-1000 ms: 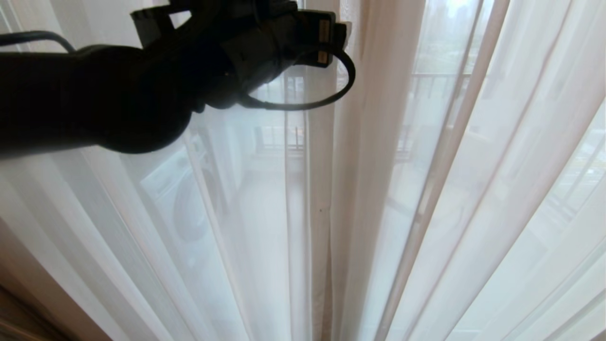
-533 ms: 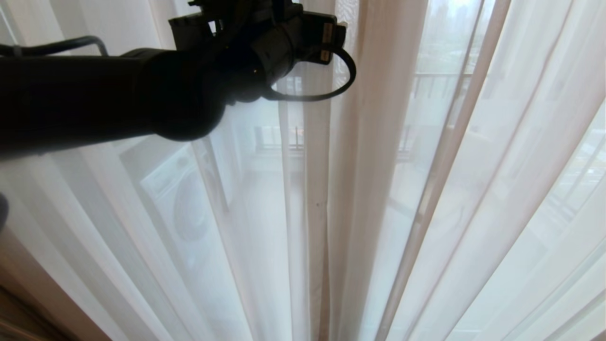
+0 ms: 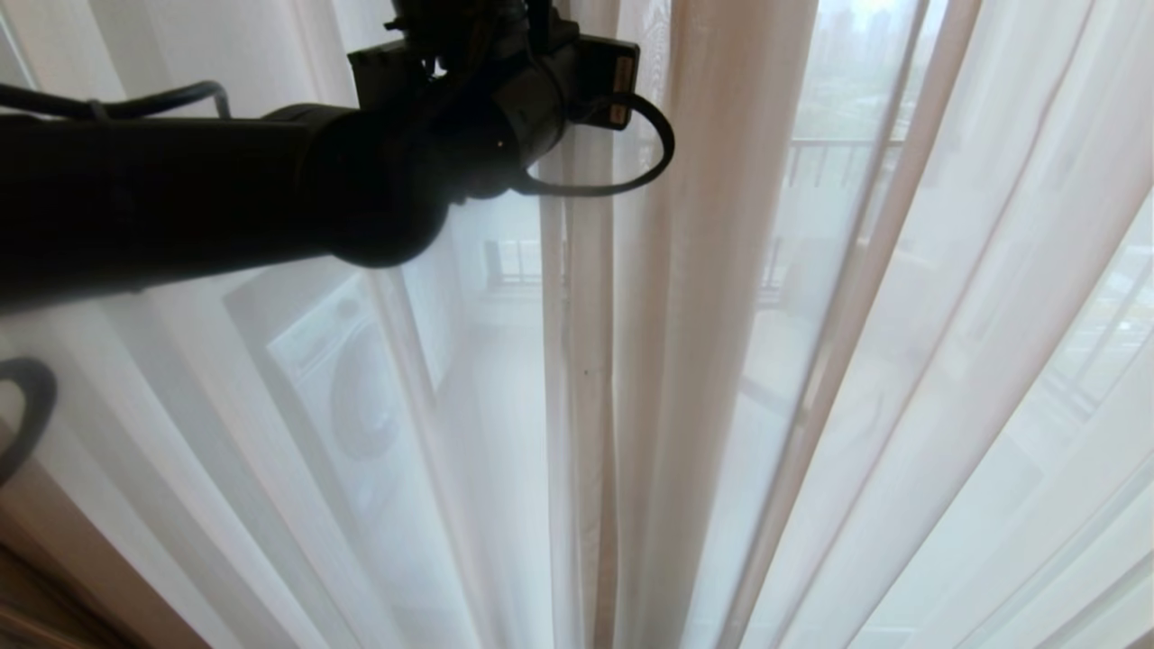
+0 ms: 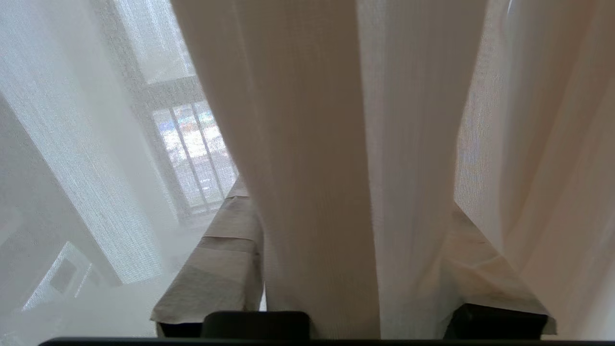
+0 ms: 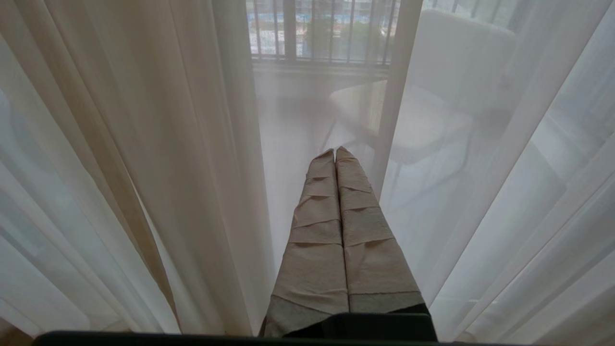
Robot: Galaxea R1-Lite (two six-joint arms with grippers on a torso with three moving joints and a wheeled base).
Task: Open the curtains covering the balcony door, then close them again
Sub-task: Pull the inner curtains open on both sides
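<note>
- While the left arm has pushed in over the last second in the head view, the left gripper [image 3: 622, 36] sits at the curtains' [image 3: 712, 297] centre pleat, high in the middle.
- Left wrist view: jaws straddle a beige fold [image 4: 317, 168], narrowing but not clearly pinching; a pull likely follows.
- Right wrist view: right gripper [image 5: 335, 154] parked, jaws pressed together, empty.
</note>
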